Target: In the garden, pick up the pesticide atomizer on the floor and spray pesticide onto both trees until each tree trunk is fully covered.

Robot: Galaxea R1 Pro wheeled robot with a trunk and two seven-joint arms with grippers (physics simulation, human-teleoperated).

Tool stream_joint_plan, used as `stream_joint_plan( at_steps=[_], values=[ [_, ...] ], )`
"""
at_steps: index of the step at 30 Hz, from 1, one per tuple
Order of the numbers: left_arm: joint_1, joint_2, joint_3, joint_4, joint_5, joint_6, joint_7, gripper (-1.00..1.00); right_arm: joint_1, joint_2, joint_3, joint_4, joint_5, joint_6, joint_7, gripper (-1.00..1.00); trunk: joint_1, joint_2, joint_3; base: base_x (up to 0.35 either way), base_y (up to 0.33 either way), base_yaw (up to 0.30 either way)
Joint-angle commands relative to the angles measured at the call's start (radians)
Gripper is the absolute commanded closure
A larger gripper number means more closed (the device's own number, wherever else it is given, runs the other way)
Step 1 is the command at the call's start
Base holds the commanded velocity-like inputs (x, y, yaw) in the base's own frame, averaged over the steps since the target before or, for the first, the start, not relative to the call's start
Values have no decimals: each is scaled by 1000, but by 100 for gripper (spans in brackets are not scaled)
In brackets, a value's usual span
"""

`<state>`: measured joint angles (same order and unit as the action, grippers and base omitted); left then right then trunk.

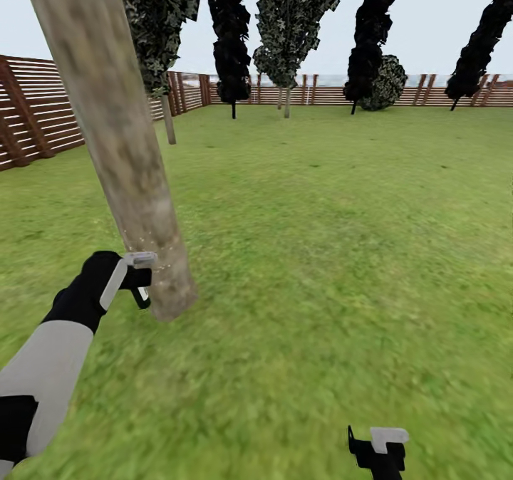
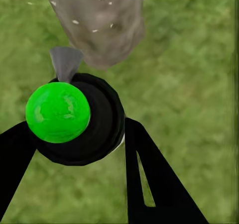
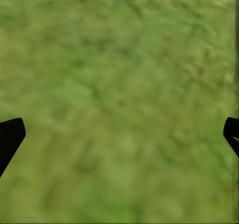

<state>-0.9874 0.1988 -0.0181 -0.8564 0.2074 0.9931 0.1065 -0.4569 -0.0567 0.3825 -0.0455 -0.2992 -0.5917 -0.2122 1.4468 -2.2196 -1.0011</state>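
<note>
No writing or label can be read on anything in the garden. The left pincer (image 1: 142, 280), at the end of a grey-and-black arm reaching forward from the lower left of the head view, is clamped on the pesticide atomizer (image 2: 82, 119), a dark round bottle topped with a bright green ball and a small grey nozzle. In the left wrist view the black fingers (image 2: 149, 179) press against the bottle's sides, and the nozzle points at the base of the tree trunk (image 1: 114, 138) just beyond it. The trunk, a thick mottled grey-tan column, leans across the left of the head view, with its foot planted in the grass floor (image 1: 320, 252) right beside the pincer. Pale specks of pesticide (image 1: 153, 241) dot the lower trunk near the nozzle, and the same whitish flecks show on the bark in the left wrist view.

The right pincer (image 1: 377, 446) hangs low at the bottom edge of the head view, well apart from the trunk. Its fingertips stand spread wide at the edges of the right wrist view, released and holding nothing over blurred grass.

A brown slatted fence (image 1: 43, 110) rings the lawn, with dark conifers (image 1: 231, 38) and a second bare-trunked tree (image 1: 288, 31) standing far back along it.
</note>
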Motion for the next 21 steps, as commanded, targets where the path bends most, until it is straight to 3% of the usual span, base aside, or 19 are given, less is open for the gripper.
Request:
stream_joint_plan(
  at_steps=[1,17,21],
  values=[
    [-1,1,-2,-1,10,4,10,100,0,0,9,0,-5,-1,-5,-100,0,0,-1,11,-269,0],
    [-1,2,1,-1,7,2,14,100,0,1,10,-1,-5,0,-4,-100,0,0,-1,-16,-273,0],
    [2,1,0,-1,7,2,15,100,0,1,10,-1,-5,0,-4,-100,0,0,-1,0,-274,126]
  ],
)
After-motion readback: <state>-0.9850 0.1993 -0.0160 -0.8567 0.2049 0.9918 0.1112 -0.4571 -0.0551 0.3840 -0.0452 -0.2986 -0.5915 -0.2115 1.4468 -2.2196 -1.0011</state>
